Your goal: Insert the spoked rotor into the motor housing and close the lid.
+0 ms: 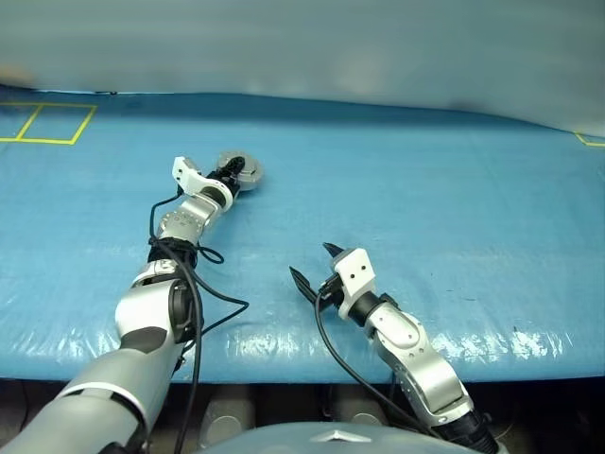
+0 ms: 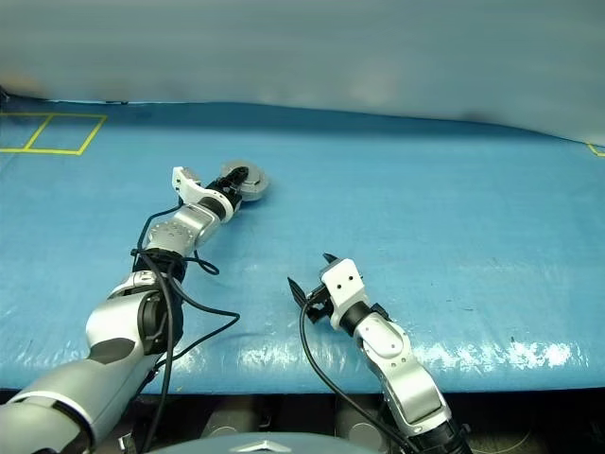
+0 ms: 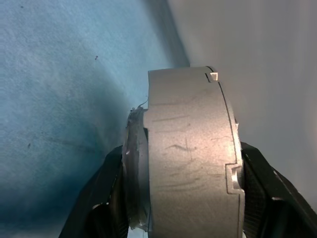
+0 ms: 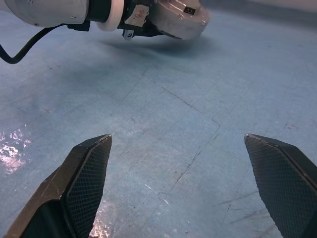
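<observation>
Fingers (image 3: 99, 198) of the left gripper (image 1: 230, 174) are clamped on the closed housing (image 3: 190, 153), held between them above the blue table (image 1: 425, 218). Right gripper (image 1: 312, 268) is spread wide and empty, well apart from it.

The motor housing (image 1: 244, 170) is just above the far left part of the tabletop (image 1: 425, 227), held between the fingers of the left gripper (image 1: 230, 175). The right gripper (image 1: 312, 268) is hovering over the near middle, well apart from it, to its right.
</observation>
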Tool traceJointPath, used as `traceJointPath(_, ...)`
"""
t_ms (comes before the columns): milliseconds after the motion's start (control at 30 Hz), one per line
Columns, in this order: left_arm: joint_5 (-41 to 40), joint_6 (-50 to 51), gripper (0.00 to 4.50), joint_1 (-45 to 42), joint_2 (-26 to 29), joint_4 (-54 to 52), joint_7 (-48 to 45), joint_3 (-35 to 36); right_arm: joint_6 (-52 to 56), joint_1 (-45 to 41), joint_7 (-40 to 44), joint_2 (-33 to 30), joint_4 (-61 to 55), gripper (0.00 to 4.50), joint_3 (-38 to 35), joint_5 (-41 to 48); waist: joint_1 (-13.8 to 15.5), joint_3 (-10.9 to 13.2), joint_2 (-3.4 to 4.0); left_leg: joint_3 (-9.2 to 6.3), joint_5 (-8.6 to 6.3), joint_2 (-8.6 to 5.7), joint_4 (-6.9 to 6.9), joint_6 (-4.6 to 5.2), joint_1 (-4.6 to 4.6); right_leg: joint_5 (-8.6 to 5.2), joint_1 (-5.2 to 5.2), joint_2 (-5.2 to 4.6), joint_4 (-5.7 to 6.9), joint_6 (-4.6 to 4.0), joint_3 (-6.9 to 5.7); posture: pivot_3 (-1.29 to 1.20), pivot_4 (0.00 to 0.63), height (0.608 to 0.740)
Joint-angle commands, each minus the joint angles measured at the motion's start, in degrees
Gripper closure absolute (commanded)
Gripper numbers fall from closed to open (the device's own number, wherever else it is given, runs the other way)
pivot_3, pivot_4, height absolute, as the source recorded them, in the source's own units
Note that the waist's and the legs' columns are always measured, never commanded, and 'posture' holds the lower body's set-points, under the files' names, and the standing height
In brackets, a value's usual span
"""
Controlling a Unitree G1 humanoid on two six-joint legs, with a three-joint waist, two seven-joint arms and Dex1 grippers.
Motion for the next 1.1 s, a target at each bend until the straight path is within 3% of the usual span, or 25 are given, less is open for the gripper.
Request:
traceJointPath(33,2.3,-1.5,1.32,-3.0,0.2,0.2,-0.4,1.8,-1.0,0.5,0.1,0.6,-1.4,0.0,-0.8,-0.7,0.0,0.0,0.0,-0.01,0.0,0.0,0.0,0.0,0.0,0.0,0.0,-0.01,0.0,0.0,0.0,0.0,0.15,0.74)
traceJointPath(167,4.3,0.9,0.05,-1.0,0.4,-1.3,0.2,2.5,-0.5,0.5,0.6,1.3,-1.3,0.0,-0.8,-1.0,0.0,0.0,0.0,-0.02,-0.01,-0.03,0.03,0.01,0.03,0.01,0.02,-0.06,0.05,0.02,-0.01,0.0,0.15,0.74)
traceJointPath(333,4.1,11.7,0.02,6.7,1.7,-10.7,5.6,3.7,0.5,0.1,1.5,2.2,-1.2,0.0,-0.8,-0.5,-0.6,0.0,0.02,-0.02,-0.1,0.0,0.03,0.17,0.21,0.03,0.1,-0.06,0.17,0.01,0.01,0.0,0.15,0.74)
traceJointPath(567,0.6,30.9,0.02,26.1,2.8,-38.7,12.0,3.6,1.7,-1.6,3.7,3.1,0.4,0.0,-0.5,-0.2,-1.8,-0.2,0.06,0.1,-0.13,0.3,-0.21,0.17,1.33,-0.02,1.02,-0.16,0.24,-0.06,0.14,0.0,0.15,0.74)
traceJointPath(733,-0.9,38.0,0.02,39.1,4.9,-57.2,11.5,1.2,2.2,-2.5,4.9,4.1,0.9,0.0,-0.9,0.6,-2.1,-0.3,0.19,0.19,-0.11,0.43,-0.3,0.11,2.16,-0.18,1.71,-0.18,0.23,-0.29,0.14,0.0,0.15,0.74)
traceJointPath(933,8.2,24.3,0.02,55.8,8.6,-79.6,-0.1,-9.0,1.6,-2.2,4.3,4.6,1.1,0.0,-3.7,1.0,-1.9,-0.5,0.29,0.27,-0.08,0.47,-0.42,0.01,2.16,-0.42,1.63,-0.28,0.21,-0.75,0.2,0.0,0.15,0.74)
traceJointPath(1100,29.1,3.5,0.02,65.2,10.8,-86.5,-0.6,-18.7,0.8,-1.1,3.8,4.9,1.3,0.0,-5.7,1.0,-0.5,-0.5,0.28,0.33,-0.06,0.48,-0.68,-0.04,1.9,-0.51,1.01,-0.63,0.12,-0.96,0.24,0.0,0.15,0.74)
